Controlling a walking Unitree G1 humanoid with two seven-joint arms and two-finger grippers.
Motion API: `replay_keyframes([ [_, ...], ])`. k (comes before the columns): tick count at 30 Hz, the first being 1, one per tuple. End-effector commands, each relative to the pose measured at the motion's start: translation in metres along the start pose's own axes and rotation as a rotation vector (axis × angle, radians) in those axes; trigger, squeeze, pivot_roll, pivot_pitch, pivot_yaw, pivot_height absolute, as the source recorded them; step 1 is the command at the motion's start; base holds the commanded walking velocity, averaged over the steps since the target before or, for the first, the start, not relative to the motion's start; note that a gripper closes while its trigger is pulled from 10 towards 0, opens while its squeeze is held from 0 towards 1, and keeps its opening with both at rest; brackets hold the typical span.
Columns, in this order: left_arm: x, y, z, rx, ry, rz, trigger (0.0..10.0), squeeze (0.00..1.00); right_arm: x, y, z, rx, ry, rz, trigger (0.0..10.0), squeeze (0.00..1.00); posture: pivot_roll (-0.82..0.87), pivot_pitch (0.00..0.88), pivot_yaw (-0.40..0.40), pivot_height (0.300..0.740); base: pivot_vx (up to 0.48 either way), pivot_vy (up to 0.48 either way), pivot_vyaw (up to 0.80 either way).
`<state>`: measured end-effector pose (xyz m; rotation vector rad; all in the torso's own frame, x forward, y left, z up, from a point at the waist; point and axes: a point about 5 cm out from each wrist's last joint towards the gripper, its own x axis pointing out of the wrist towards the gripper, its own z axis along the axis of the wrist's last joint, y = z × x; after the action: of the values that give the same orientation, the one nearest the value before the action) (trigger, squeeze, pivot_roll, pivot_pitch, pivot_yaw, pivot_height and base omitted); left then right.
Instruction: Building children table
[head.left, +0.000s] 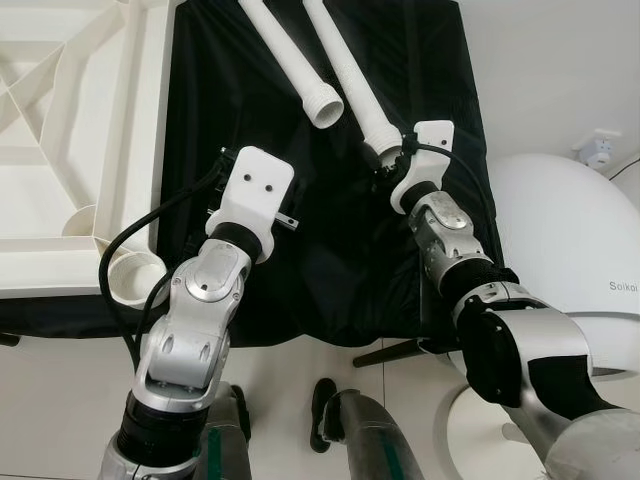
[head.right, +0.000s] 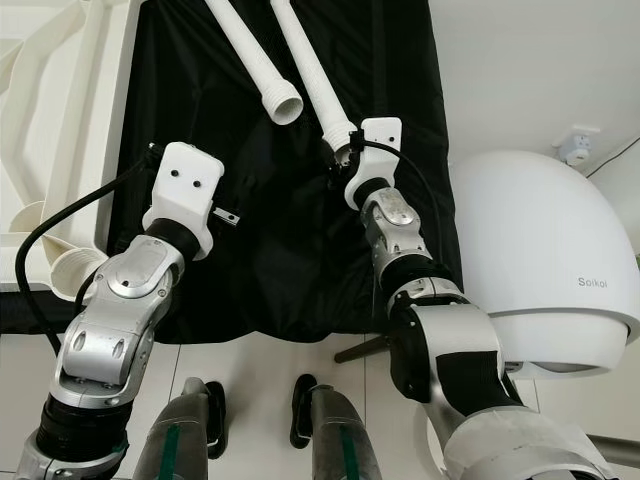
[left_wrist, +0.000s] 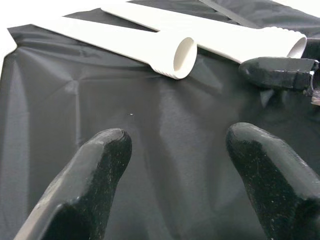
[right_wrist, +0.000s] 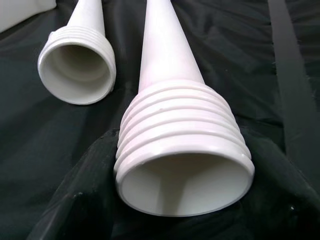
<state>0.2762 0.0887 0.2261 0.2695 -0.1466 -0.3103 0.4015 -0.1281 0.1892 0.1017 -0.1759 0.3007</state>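
Two white tapered table legs lie side by side on black cloth, threaded hollow ends near. The left leg (head.left: 295, 63) lies free; the right leg (head.left: 350, 75) has its threaded end between black fingers. The upturned white tabletop (head.left: 70, 130) lies far left, ribbed underside up.

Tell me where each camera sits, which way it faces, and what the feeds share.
Left and right eye views: head camera, looking down at the black cloth, both silver arms and the upturned white plastic tabletop.
Left wrist view: looks along the open left gripper over cloth.
Right wrist view: looks along the right gripper, around the right white threaded table leg.
All share the left white threaded table leg.
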Motion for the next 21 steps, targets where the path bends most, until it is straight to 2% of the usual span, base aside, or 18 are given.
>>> replay_keyframes([
  [1, 0.002, -0.006, -0.001, -0.018, 0.001, -0.065, 10.0, 0.00, -0.008, -0.012, -0.003, 0.031, -0.028, -0.036, 10.0, 0.00, 0.12, 0.219, -0.086, 0.740, 0.000, 0.000, 0.00],
  [2, 0.002, -0.006, -0.001, -0.018, 0.001, -0.065, 10.0, 0.00, -0.008, -0.012, -0.003, 0.031, -0.028, -0.036, 10.0, 0.00, 0.12, 0.219, -0.086, 0.740, 0.000, 0.000, 0.00],
  [3, 0.005, -0.005, 0.000, -0.035, -0.006, -0.076, 10.0, 0.37, -0.011, -0.017, -0.001, 0.060, -0.065, -0.043, 10.0, 0.00, 0.11, 0.207, -0.082, 0.740, 0.000, 0.000, 0.00],
  [4, 0.006, -0.005, 0.001, -0.063, -0.019, -0.095, 10.0, 1.00, -0.015, -0.021, 0.001, 0.086, -0.104, -0.043, 10.0, 0.00, 0.11, 0.200, -0.079, 0.740, 0.000, 0.000, 0.00],
  [7, 0.009, -0.004, 0.002, -0.058, -0.023, -0.098, 10.0, 1.00, -0.020, -0.024, 0.002, 0.103, -0.143, -0.031, 10.0, 0.00, 0.10, 0.189, -0.076, 0.740, 0.000, 0.000, 0.00],
  [8, 0.011, -0.003, 0.002, -0.049, -0.024, -0.097, 10.0, 0.82, -0.024, -0.025, 0.002, 0.109, -0.168, -0.020, 10.0, 0.00, 0.10, 0.184, -0.075, 0.740, 0.000, 0.000, 0.00],
  [10, 0.012, -0.002, 0.003, -0.049, -0.029, -0.103, 10.0, 0.82, -0.028, -0.026, 0.003, 0.111, -0.187, -0.010, 10.0, 0.00, 0.09, 0.183, -0.074, 0.740, 0.000, 0.000, 0.00],
  [11, 0.013, -0.002, 0.003, -0.045, -0.030, -0.107, 10.0, 0.00, -0.030, -0.026, 0.004, 0.118, -0.204, 0.003, 10.0, 0.00, 0.09, 0.176, -0.075, 0.740, 0.000, 0.000, 0.00],
  [18, 0.018, 0.003, 0.002, -0.089, -0.033, -0.103, 10.0, 0.00, -0.036, -0.023, 0.013, 0.149, -0.264, 0.055, 10.0, 0.00, 0.08, 0.163, -0.073, 0.740, 0.000, 0.000, 0.00],
  [21, 0.022, 0.008, 0.002, -0.148, -0.036, -0.100, 10.0, 0.00, -0.039, -0.020, 0.022, 0.171, -0.302, 0.089, 10.0, 0.00, 0.08, 0.147, -0.075, 0.740, 0.000, 0.000, 0.00],
])
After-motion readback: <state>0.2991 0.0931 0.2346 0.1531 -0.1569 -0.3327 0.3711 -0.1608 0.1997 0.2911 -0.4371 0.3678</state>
